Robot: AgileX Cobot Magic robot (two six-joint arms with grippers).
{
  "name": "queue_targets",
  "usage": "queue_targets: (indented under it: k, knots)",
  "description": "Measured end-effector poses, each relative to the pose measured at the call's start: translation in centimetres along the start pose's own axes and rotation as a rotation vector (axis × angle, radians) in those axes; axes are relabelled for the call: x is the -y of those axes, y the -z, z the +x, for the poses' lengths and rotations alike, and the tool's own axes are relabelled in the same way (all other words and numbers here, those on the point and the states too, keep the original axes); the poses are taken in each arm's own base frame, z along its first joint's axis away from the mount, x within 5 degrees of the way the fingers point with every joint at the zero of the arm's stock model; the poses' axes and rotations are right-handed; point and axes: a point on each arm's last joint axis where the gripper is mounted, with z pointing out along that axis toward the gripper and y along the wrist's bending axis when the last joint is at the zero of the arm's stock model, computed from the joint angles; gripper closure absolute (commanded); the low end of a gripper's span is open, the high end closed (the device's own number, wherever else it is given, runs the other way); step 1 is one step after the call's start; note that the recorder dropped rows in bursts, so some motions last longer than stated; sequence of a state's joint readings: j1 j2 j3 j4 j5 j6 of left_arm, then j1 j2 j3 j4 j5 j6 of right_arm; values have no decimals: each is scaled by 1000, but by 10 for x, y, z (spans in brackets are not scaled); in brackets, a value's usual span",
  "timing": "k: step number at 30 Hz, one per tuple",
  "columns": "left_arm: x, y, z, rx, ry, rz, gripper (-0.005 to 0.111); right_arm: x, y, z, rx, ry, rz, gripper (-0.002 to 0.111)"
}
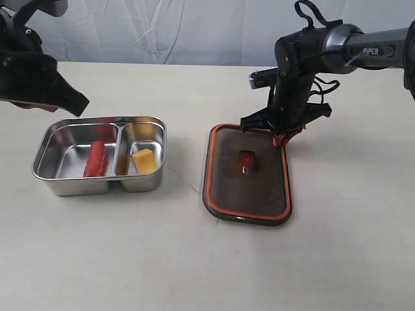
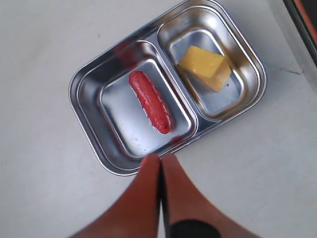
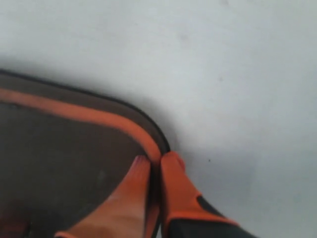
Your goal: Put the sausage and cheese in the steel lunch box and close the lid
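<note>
The steel lunch box stands open on the left of the table. The sausage lies in its larger compartment and the cheese in the smaller one. The lid lies flat to the right of the box, its red valve at centre. My right gripper is shut on the lid's far right corner, one finger inside the rim and one outside. My left gripper is shut and holds nothing, hovering over the box's edge.
The white table runs wide in front of the box and lid. A pale cloth backdrop hangs behind the table's far edge. The left arm's dark body hangs above the table's back left.
</note>
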State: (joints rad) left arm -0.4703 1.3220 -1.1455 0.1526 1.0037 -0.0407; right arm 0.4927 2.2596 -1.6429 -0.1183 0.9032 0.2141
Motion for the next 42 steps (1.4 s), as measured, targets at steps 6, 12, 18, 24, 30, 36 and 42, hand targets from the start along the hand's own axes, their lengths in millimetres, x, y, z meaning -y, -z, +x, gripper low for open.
queue_targets:
  k: [6, 12, 18, 24, 30, 36, 42]
  knots:
    - [0, 0, -1, 10, 0, 0, 106, 2, 25, -4, 63, -5, -10, 109]
    - [0, 1, -4, 51, 31, 2, 106, 2, 33, -5, 84, -9, -13, 109]
    - [-15, 15, -16, 313, 215, 66, 106, 2, 51, -11, 172, -68, -41, 109]
    - [-40, 5, 3, 364, 404, 104, 106, 10, 68, -15, 230, -179, -135, 109]
    - [-42, -12, 23, 366, 537, 304, 97, 31, 79, -21, 266, -279, -272, 109]
    - [-43, -18, 32, 347, 553, 475, 52, 37, 84, -21, 272, -273, -315, 109]
    - [-40, -20, 34, 388, 565, 593, 41, 27, 87, -21, 257, -275, -431, 109]
